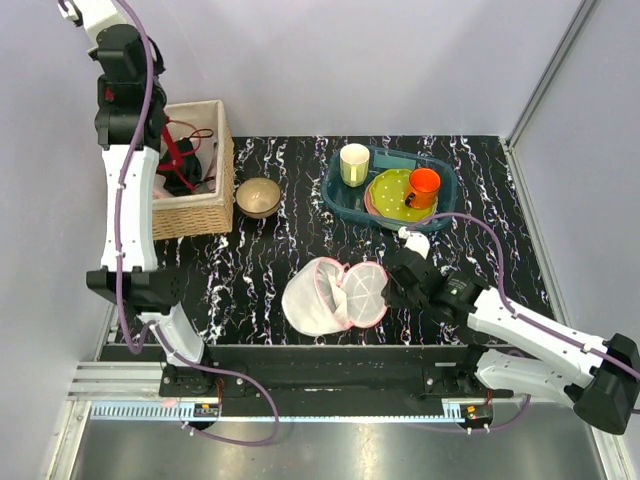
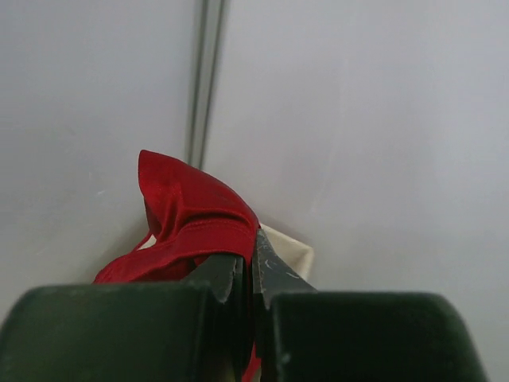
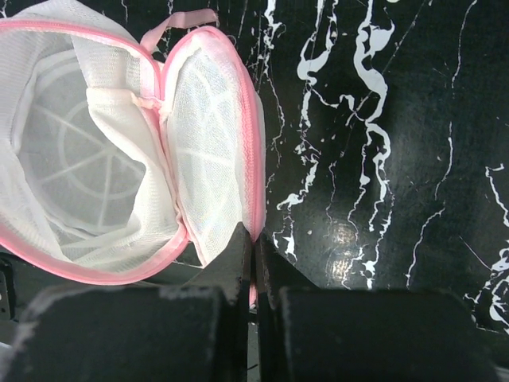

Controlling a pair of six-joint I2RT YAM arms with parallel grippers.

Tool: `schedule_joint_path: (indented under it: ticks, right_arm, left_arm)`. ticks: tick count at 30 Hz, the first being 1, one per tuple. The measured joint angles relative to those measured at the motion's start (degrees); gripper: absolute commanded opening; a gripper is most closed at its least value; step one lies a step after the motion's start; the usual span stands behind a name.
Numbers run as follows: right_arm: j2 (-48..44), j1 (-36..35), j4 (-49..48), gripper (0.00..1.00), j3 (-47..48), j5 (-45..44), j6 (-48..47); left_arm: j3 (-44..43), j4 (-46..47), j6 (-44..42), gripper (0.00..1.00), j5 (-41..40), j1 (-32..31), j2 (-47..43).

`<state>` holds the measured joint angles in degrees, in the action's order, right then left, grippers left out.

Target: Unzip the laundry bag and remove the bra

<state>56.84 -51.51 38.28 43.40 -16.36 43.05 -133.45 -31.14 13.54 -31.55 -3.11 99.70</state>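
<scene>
The laundry bag (image 1: 335, 295) lies unzipped near the table's front, its lid folded open to the right; in the right wrist view the white mesh inside (image 3: 95, 159) is empty. My right gripper (image 1: 392, 283) is shut on the pink zipper trim (image 3: 256, 159) at the lid's edge, as the right wrist view (image 3: 254, 239) shows. My left gripper (image 1: 178, 160) is raised over the wicker basket and shut on the dark red bra (image 1: 182, 152). In the left wrist view the bra (image 2: 191, 215) bunches over the closed fingertips (image 2: 253, 243), with straps hanging down.
The wicker basket (image 1: 190, 215) stands at the back left with cloths inside; a pale cloth (image 2: 293, 251) shows behind the bra. A bronze bowl (image 1: 258, 197) sits beside it. A blue tray (image 1: 335, 195) holds a pale cup (image 1: 354, 164), green plate (image 1: 390, 188) and orange cup (image 1: 424, 186).
</scene>
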Motion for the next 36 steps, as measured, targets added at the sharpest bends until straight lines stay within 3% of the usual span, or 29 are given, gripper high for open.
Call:
schedule_joint_path:
  ticks: [8,21,24,30,36]
  right_arm:
    - [2.7,0.0,-2.6,0.0,0.2,1.5,0.1]
    - [3.4,0.0,-4.2,0.0,0.2,2.5,0.1]
    - [3.4,0.0,-4.2,0.0,0.2,2.5,0.1]
    - [3.4,0.0,-4.3,0.0,0.1,2.6,0.1]
    - [2.0,0.0,-4.2,0.0,0.0,3.0,0.4]
  left_arm:
    - [-0.1,-1.6,5.7,0.0,9.3,11.1,11.8]
    - [8.4,-5.8,10.4,0.0,16.0,9.1,19.5]
    - [7.2,-7.0,7.8,0.0,13.6,6.6,19.5]
    - [-1.7,-7.7,0.5,0.0,5.0,-5.6,17.3]
    - [-0.7,-1.4,-6.3,0.0,-3.5,-14.1,3.3]
